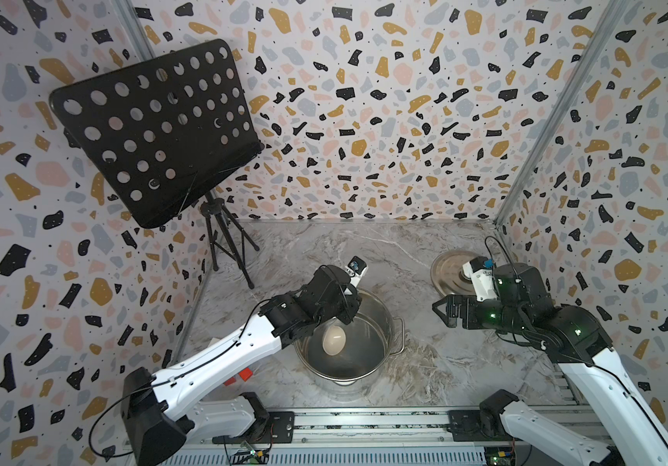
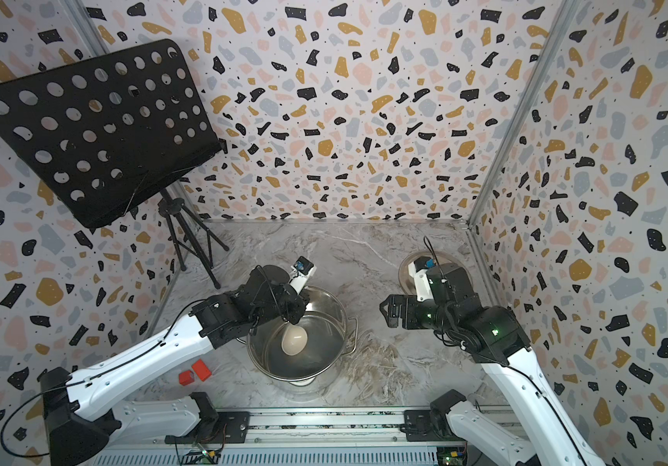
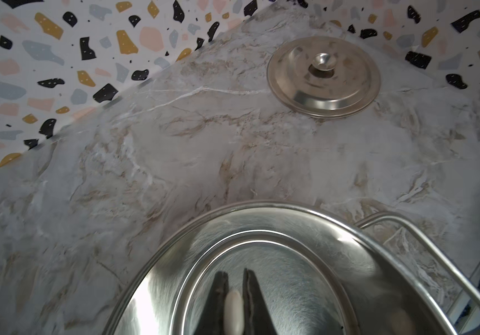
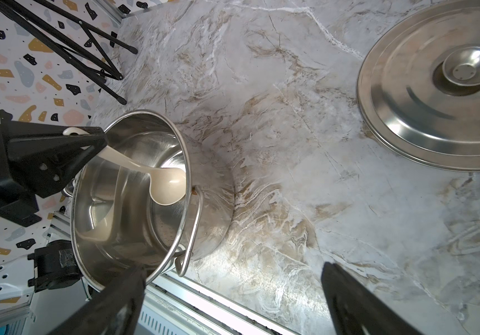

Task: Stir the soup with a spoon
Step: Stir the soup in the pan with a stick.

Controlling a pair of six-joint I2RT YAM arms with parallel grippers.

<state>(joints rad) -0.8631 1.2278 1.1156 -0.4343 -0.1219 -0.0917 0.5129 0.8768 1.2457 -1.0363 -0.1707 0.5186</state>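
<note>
The steel pot (image 1: pixel 366 357) (image 2: pixel 326 355) stands front-centre on the marble table, and its shiny inside (image 4: pixel 134 162) is bare; no soup is in view. The cream spoon (image 1: pixel 334 340) (image 2: pixel 294 340) (image 4: pixel 169 185) hangs with its bowl down inside the pot. My left gripper (image 1: pixel 342 316) (image 2: pixel 294 318) (image 3: pixel 234 275) (image 4: pixel 99 139) is over the back part of the pot, shut on the spoon's handle (image 3: pixel 233 310). My right gripper (image 1: pixel 443 310) (image 2: pixel 388 312) (image 4: pixel 230 268) hovers to the right of the pot, open and holding nothing.
The pot's lid (image 1: pixel 447 270) (image 2: pixel 406 274) (image 3: pixel 324 78) (image 4: pixel 435 87) lies flat at the back right, partly under the right wrist. A black music stand (image 1: pixel 154 129) on a tripod stands at the back left. Two red blocks (image 2: pixel 195 371) lie front left of the pot.
</note>
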